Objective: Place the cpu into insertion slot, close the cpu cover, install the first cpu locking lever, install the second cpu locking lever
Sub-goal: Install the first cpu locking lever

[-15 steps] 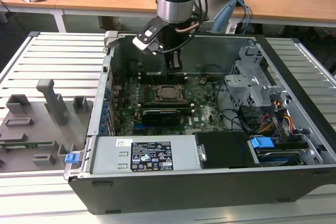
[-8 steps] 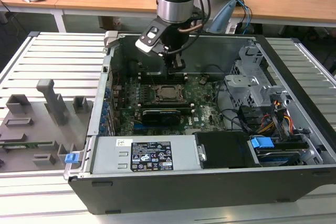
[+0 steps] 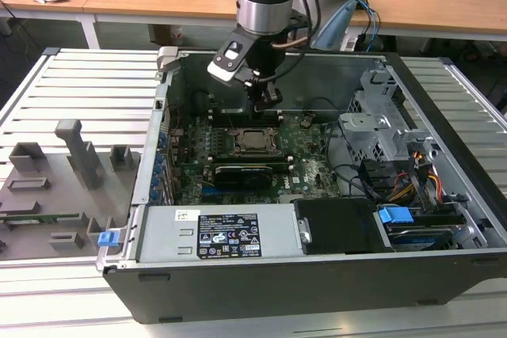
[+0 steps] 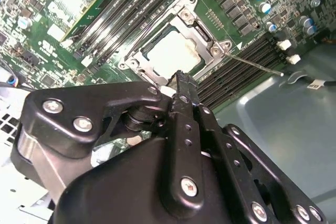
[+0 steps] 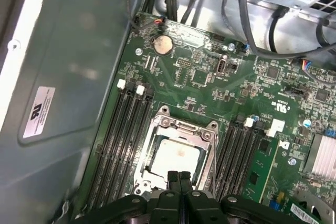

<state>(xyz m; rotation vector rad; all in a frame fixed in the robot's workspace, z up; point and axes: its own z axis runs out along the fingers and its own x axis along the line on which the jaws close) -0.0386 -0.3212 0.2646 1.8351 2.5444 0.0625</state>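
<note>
The silvery cpu (image 5: 176,158) (image 4: 173,53) (image 3: 255,140) lies in the insertion slot (image 5: 140,184) on the green board. The cpu cover (image 5: 181,128) (image 4: 202,30), a metal frame, lies down flat around the chip. A thin metal locking lever (image 4: 254,64) sticks out from one corner of the socket across the memory slots. My gripper (image 5: 178,176) (image 4: 181,77) (image 3: 265,102) hangs just above the socket's edge. Its fingers are shut together with nothing between them.
Black memory slots (image 5: 121,135) flank the socket on both sides. A long black card (image 3: 245,172) sits in front of it, then the power supply (image 3: 222,235). A drive cage (image 3: 380,124) and cables (image 3: 420,184) stand on the exterior view's right, a grey fixture (image 3: 55,187) on its left.
</note>
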